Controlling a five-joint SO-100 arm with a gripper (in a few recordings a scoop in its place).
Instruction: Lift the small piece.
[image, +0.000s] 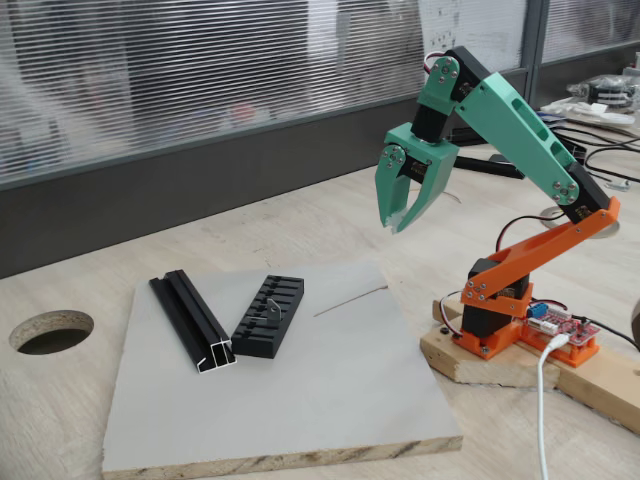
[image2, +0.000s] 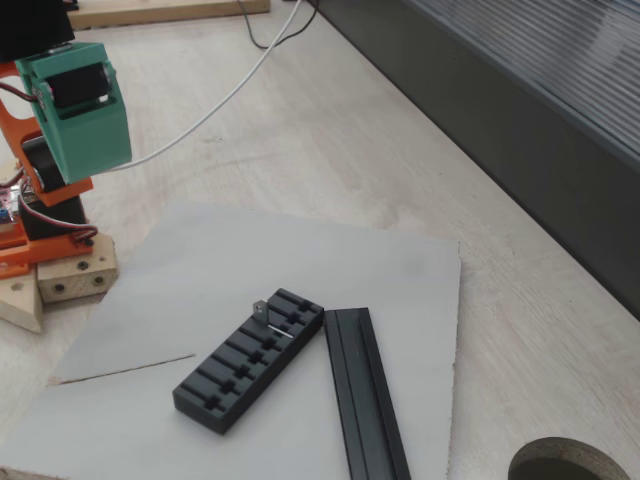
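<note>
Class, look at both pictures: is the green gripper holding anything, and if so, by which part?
Nothing is held. The gripper hangs in the air, empty, beside the grey board; the small piece rests on the ridged black block.

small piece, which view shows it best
The fixed view looking down close on the grey board shows the small piece best: it stands out silvery on the black ridged block, one end raised. The fixed view from the side shows it as a faint thin sliver on that block.

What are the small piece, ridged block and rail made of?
Small piece: looks like thin bare metal, silvery-grey with a glint. Ridged block: likely matte black plastic, dull and even. Rail: probably black-coated aluminium extrusion; its cut end shows a bright silvery edge.
</note>
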